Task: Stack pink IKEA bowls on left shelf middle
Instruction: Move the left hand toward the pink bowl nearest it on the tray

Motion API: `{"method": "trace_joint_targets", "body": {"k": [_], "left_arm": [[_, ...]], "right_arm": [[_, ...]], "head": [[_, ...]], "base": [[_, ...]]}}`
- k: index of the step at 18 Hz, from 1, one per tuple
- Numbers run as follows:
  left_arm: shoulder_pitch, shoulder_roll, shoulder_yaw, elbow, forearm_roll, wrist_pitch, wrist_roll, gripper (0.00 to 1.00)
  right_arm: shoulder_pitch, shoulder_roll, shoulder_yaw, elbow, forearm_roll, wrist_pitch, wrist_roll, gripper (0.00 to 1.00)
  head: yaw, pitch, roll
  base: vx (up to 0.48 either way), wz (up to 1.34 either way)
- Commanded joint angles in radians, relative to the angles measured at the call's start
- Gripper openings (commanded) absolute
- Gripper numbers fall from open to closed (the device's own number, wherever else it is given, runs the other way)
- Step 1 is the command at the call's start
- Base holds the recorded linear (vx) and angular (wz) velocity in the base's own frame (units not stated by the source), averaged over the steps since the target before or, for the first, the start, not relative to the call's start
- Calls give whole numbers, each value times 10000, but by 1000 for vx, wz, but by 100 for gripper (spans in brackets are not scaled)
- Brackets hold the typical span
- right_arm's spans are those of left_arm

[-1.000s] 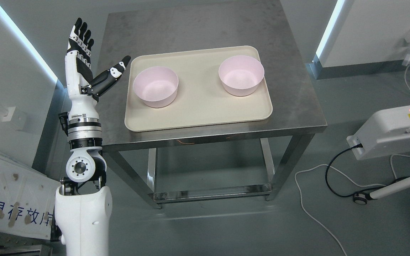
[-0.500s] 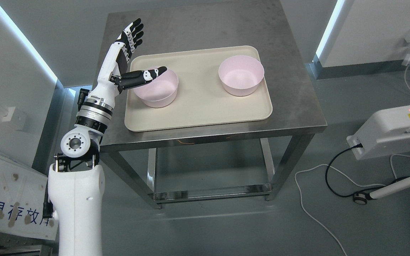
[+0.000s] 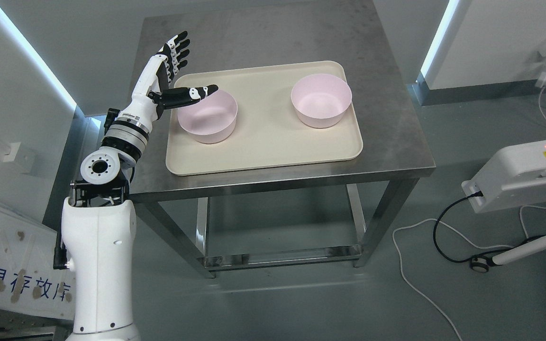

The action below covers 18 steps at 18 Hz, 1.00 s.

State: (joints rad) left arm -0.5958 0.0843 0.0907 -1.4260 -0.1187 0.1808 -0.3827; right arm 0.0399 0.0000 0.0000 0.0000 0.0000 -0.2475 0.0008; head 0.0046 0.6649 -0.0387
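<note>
Head view: looks like the reach-in step. The left robot hand (image 3: 174,71) hangs at the tray's (image 3: 263,156) left edge, fingers spread, holding nothing, thumb poking over the rim of the left bowl (image 3: 207,116). Next it probably needs to drop and close on that rim. Both bowls are plain pale pink, upright; the right bowl (image 3: 321,100) sits near the tray's far right corner, on the table (image 3: 396,142).

pink bowls (image 3: 207,116), beige tray (image 3: 263,147) (plain)
</note>
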Motion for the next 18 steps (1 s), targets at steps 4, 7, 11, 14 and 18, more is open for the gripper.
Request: {"method": "trace_joint_targets", "body": {"k": [4,7,11,14,18], "left_arm": [[-132,630,-554,1419,-101,-13,-54,89],[-239,599,-661,1482,-208,-43,-54,81],[-224,615,-1428,1497,-575,-855,-54,65],[-285,645,-1658,1894,-1416,-1253,-54,61],[-316,814,-1705,2233,-2661,-2068,-145,59]], "right_arm": [[0,-175,-46,-175,-15,6,-8,100],[0,-175,-46,-175,-15,6,-8,100],[0,-175,-46,-175,-15,6,-8,100],[0,-175,-46,-175,-15,6,-8,100],[0,-175,-46,-175,-15,6,-8,100]], "head": [[0,0,0],[0,0,0],[0,0,0],[0,0,0],[0,0,0]], "base": [[0,0],[0,0],[0,0],[0,0],[0,0]]}}
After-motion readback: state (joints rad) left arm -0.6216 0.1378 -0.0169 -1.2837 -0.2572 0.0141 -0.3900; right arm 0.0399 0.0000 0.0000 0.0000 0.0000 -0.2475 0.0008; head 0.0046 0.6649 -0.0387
